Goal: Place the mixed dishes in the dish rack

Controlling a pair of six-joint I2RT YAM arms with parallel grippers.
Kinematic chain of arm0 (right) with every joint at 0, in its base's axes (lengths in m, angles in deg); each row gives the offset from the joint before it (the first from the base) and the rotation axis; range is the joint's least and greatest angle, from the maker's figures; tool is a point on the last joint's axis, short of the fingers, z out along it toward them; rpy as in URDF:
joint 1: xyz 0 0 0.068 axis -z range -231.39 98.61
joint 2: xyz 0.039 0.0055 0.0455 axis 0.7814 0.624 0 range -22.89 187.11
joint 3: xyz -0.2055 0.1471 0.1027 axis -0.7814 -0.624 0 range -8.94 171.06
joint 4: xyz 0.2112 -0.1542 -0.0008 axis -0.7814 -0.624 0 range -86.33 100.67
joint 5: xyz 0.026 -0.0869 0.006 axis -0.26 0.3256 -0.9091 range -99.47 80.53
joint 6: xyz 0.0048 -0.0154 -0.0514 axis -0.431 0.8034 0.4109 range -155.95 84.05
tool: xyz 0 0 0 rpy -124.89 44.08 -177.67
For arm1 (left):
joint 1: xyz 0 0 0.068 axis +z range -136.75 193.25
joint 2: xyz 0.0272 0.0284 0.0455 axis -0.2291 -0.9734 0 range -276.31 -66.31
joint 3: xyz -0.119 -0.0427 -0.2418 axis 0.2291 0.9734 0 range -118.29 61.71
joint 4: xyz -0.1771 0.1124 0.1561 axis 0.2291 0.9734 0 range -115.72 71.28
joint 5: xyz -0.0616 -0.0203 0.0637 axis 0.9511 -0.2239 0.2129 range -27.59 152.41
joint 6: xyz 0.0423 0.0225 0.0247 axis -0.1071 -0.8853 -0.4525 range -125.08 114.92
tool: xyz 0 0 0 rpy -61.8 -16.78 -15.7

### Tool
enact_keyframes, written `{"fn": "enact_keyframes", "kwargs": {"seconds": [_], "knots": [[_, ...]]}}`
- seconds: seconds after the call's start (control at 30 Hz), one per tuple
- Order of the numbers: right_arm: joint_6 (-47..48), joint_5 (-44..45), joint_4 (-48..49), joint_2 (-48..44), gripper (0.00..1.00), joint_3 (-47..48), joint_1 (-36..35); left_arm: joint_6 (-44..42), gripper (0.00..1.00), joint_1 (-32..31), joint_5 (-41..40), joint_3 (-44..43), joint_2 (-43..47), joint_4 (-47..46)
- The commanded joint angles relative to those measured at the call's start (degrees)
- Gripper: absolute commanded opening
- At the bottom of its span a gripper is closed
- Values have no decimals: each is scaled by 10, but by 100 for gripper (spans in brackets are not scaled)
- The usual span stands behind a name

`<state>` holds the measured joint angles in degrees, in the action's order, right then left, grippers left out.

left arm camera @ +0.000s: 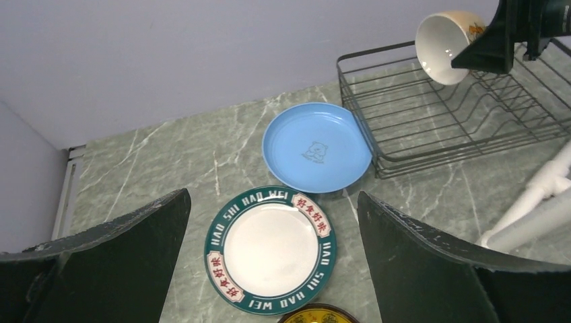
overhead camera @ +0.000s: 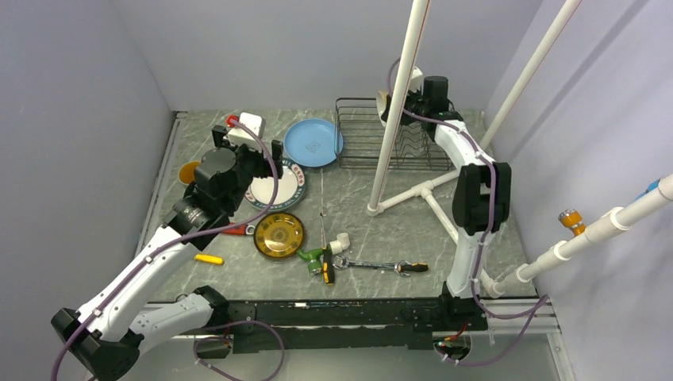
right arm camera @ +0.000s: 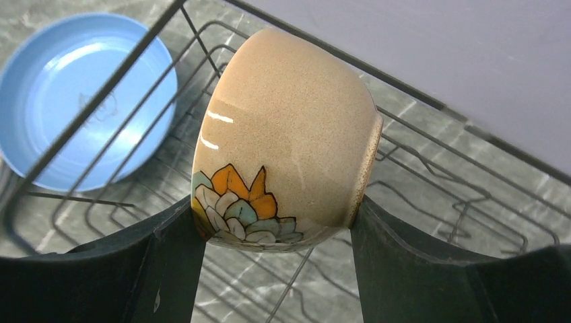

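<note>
Starting at the bottom of the overhead view, what lies nearest you?

– Some hand tools at lower centre. Just up and left of them the dark yellow-centred plate lies flat on the table.

And your left claw?

– My left claw hovers left of centre, its fingers spread wide with nothing between them. Straight below it, in its own camera, lies the white plate with the green rim.

Further back?

– The light-blue plate lies flat just beyond that one, its right edge close against the dish rack. The rack stands at upper centre of the overhead view, behind a white pipe frame.

And the right claw?

– My right claw is clamped on the bowl, which is tan outside with a painted flower and white inside. I hold it tipped on its side in the air above the rack's back middle part. Whether it touches the wires I cannot tell.
</note>
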<state>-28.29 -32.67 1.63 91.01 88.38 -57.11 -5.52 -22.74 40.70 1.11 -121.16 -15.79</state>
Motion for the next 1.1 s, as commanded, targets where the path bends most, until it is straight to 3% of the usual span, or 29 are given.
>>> {"fn": "enact_keyframes", "kwargs": {"seconds": [0.0,0.33,0.67,0.77,1.07], "knots": [[125,-48,46,24,0,72,-16,0,99,26,-14,5,4,-29],[314,95,-57,130,0,188,-88,41,99,62,23,-3,-20,-16],[399,230,-29,165,0,175,-124,54,99,79,50,-4,-28,-14],[418,260,-25,172,11,172,-130,59,99,84,62,-6,-31,-11],[421,249,-27,181,31,150,-137,77,98,102,86,-8,-39,-9]]}}
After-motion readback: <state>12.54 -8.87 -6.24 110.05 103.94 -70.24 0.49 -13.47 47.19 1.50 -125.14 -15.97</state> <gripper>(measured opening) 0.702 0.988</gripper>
